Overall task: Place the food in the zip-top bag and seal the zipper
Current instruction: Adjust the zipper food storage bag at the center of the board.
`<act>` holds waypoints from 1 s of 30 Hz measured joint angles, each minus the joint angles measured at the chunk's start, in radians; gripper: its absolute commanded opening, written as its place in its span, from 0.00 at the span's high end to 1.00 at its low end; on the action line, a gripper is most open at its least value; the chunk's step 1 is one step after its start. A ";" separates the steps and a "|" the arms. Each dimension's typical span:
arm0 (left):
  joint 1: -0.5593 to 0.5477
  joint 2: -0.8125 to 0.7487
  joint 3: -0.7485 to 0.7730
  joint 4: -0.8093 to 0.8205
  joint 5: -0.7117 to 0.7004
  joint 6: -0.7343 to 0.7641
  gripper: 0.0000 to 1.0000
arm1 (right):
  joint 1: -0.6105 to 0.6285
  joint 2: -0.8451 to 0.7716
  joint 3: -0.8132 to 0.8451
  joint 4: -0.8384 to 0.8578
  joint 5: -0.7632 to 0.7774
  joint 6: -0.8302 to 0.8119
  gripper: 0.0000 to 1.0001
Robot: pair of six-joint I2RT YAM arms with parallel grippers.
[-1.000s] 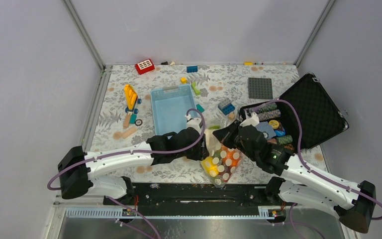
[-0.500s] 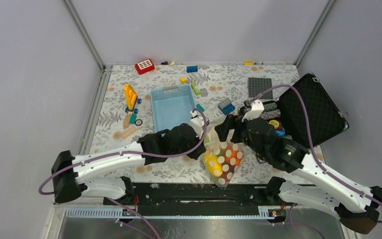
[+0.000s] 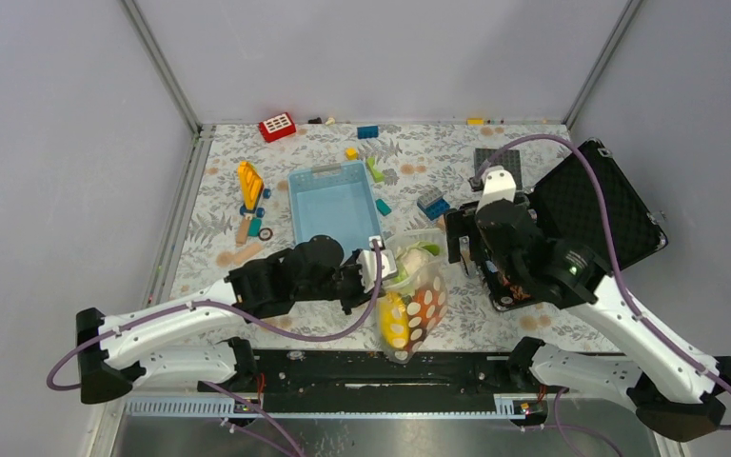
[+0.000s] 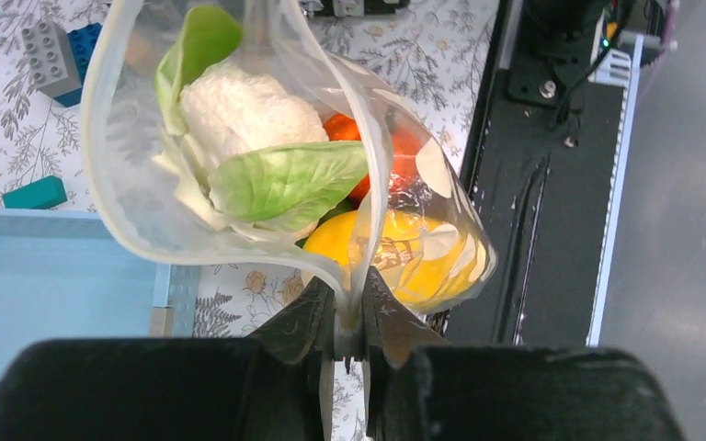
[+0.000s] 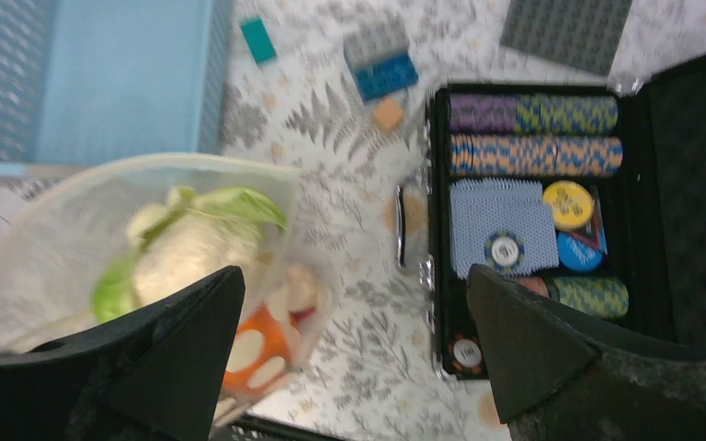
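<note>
The zip-top bag [image 3: 411,303], clear with white dots, hangs from my left gripper [image 3: 378,265] near the table's front edge. The left gripper [image 4: 350,308] is shut on the bag's mouth edge, pinching both layers. The food lies inside: a white-green cauliflower [image 4: 239,115] on top, an orange-red piece [image 4: 395,147] and a yellow piece [image 4: 395,253] below. The zipper [image 4: 94,138] curves round a mouth that gapes wide. My right gripper [image 3: 464,249] is open to the right of the bag, apart from it. In the right wrist view the gripper [image 5: 354,317] holds nothing, with the bag [image 5: 74,230] to its left.
A light-blue basket [image 3: 331,205] stands behind the bag. An open black case of poker chips [image 3: 585,214] lies at the right. A grey baseplate [image 3: 498,168], a red brick [image 3: 277,126], a yellow toy [image 3: 250,186] and loose bricks are scattered farther back.
My right gripper has let go of the bag, opened wide and drawn back to the right. The left arm has pulled left and the bag now hangs from its gripper alone.
</note>
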 measured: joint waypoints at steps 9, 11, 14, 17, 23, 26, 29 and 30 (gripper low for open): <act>0.000 -0.032 0.005 -0.079 0.082 0.182 1.00 | -0.115 0.169 0.030 -0.131 -0.157 -0.051 0.00; 0.000 -0.032 0.011 -0.083 0.088 0.202 1.00 | -0.126 0.202 0.064 -0.129 -0.168 -0.053 0.00; 0.000 -0.032 0.030 -0.101 0.092 0.228 1.00 | -0.151 0.225 0.126 -0.108 -0.186 -0.053 0.00; 0.000 -0.032 0.046 -0.109 0.093 0.245 1.00 | -0.167 0.230 0.156 -0.076 -0.208 -0.063 0.03; 0.000 -0.032 0.054 -0.115 0.092 0.270 1.00 | -0.176 0.292 0.175 -0.051 -0.366 -0.124 0.08; 0.000 -0.032 0.054 -0.120 0.089 0.279 1.00 | -0.177 0.327 0.143 -0.056 -0.407 -0.140 0.09; 0.000 -0.032 0.054 -0.122 0.089 0.285 1.00 | -0.180 0.327 0.084 -0.079 -0.428 -0.148 0.10; 0.000 -0.032 0.054 -0.122 0.089 0.287 1.00 | -0.182 0.326 0.061 -0.083 -0.433 -0.148 0.11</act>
